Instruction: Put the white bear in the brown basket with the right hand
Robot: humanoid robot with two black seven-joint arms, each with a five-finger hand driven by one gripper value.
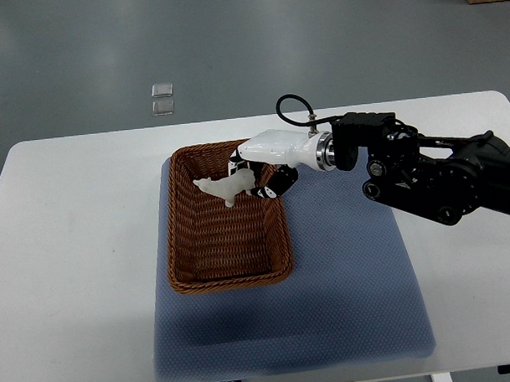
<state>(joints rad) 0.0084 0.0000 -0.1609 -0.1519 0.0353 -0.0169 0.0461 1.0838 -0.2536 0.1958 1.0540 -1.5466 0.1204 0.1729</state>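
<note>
Table (72,231) filled the lower part of the frame, blue mat (351,288) spread across it to cushion the brown basket (229,280) at centre-left. Right hand (258,170) reached in from the right edge, fingers wrapped around the white bear (225,188), holding it over the basket's upper end, seemingly ready to let go.

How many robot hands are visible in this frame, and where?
1. The right hand reaches in from the right edge over the far end of the brown basket, fingers closed on the white bear. The left arm is nowhere in view.
</note>
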